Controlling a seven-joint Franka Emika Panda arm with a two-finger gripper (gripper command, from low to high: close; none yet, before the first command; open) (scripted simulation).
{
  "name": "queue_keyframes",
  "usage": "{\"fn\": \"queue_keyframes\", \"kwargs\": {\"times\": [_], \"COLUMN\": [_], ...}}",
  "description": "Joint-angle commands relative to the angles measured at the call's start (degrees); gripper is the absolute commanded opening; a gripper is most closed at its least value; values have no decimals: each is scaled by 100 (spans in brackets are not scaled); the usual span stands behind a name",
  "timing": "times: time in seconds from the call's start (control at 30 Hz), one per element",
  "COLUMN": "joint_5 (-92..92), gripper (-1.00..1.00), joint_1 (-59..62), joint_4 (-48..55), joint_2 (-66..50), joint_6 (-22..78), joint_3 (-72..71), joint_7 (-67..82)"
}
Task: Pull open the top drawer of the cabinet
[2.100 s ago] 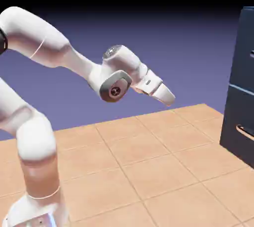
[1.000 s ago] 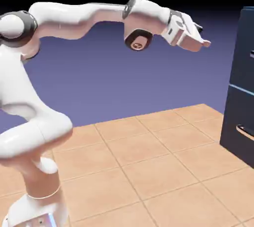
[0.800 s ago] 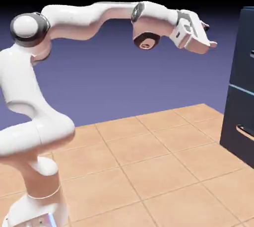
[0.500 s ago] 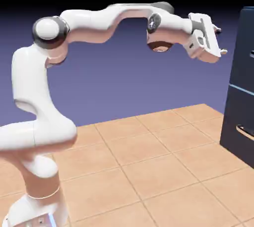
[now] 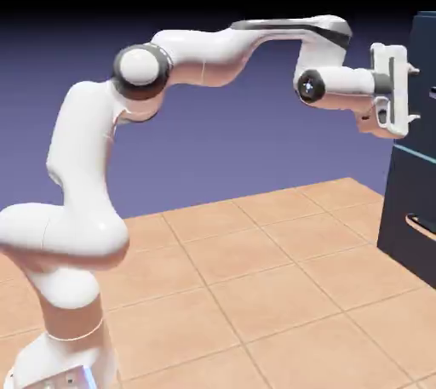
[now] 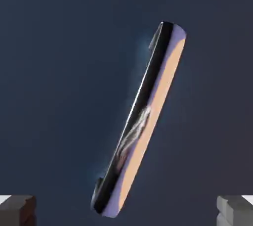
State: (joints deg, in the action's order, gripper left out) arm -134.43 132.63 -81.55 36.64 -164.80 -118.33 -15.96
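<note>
1. Gripper (image 5: 415, 94) noted with fingers spread wide — nothing grasped; tips seen just beside the cabinet (image 5: 413, 200).
2. Top drawer (image 5: 417, 89) located at exterior view's right edge, above the seam; its reflective bar handle (image 6: 141, 118) is seen slanted between the fingertips (image 6: 17, 210), untouched.

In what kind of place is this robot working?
It seems to be a simulated test scene, not a real room: a smooth rendered arm, a plain blue-violet backdrop and a dark cabinet over an evenly tiled floor.
</note>
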Motion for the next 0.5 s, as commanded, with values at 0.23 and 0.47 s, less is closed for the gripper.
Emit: {"fn": "queue_keyframes", "kwargs": {"times": [0.23,0.47], "joint_5": [-1389,-548], "gripper": [0,0], "joint_1": [1377,1998], "joint_4": [821,2274], "joint_2": [41,1056], "joint_6": [95,-216], "joint_3": [-1222,-1327], "joint_7": [274,-1190]}}
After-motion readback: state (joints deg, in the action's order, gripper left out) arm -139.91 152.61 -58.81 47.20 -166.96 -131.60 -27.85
